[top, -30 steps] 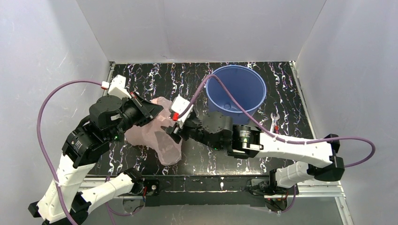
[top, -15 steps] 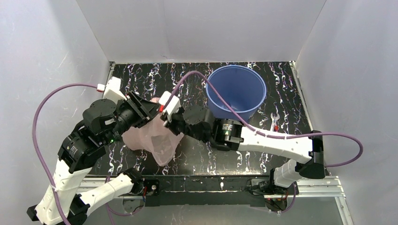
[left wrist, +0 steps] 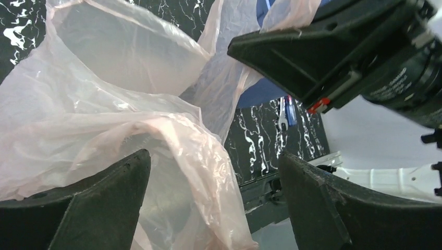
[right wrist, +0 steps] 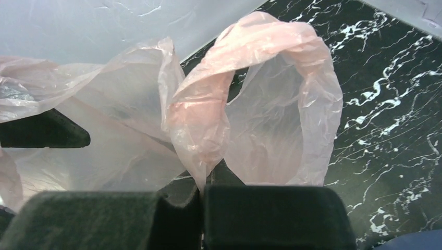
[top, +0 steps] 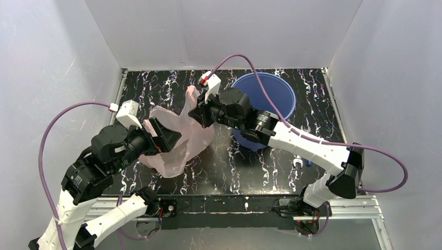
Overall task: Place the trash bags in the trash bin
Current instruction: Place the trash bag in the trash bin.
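From above, the right gripper (top: 199,113) was clenched on a handle loop of the pale-pink trash bag (top: 182,143), holding it up just left of the blue trash bin (top: 284,88). The rest of the film hung around the left gripper (top: 166,136), whose jaws stood apart. At the left wrist, both fingers (left wrist: 104,203) were spread wide, with loose film lying between them, ungripped. At the right wrist, the closed fingertips (right wrist: 271,213) pinched a twisted fold of the bag, its loop standing over the marbled table (right wrist: 385,104).
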You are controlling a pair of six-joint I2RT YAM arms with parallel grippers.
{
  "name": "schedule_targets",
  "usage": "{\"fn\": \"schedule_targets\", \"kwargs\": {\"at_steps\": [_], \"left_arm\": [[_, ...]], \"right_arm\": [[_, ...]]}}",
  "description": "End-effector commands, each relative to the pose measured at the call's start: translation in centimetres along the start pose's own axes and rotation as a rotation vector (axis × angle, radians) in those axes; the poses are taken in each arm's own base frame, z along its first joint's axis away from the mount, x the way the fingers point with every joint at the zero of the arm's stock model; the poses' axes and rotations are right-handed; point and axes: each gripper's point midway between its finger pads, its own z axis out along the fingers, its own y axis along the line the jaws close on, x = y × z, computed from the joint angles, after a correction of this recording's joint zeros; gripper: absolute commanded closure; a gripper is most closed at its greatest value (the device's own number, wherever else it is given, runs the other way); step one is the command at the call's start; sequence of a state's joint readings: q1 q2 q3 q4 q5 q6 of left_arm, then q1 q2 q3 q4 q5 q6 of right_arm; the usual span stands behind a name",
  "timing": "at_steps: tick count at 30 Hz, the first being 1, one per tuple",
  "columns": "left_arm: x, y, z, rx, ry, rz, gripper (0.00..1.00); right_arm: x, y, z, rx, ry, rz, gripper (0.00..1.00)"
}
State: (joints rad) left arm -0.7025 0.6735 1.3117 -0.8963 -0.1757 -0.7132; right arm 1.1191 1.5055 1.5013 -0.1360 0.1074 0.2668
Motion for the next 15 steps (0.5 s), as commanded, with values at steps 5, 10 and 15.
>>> {"fn": "schedule_targets", "kwargs": {"at_steps": [5, 10, 15], "left_arm": [[1.2, 0.7, -0.3, -0.012, 0.098, 0.183, 0.19], [0.4, 0.9, -1.5, -0.033, 0.098, 0.214, 0.24], [0.2, 0.7, -2.5, -0.032, 0.133, 0.261, 0.12]], "right_arm": [[-4.2, 2.3, -1.4, -0.125, -0.05, 0.086, 0.99], [-4.5, 1.2, -1.4, -0.094, -0.029, 0.099, 0.99], [-4.5, -0.2, -1.4, -0.049, -0.009, 0.117, 0.99]]}}
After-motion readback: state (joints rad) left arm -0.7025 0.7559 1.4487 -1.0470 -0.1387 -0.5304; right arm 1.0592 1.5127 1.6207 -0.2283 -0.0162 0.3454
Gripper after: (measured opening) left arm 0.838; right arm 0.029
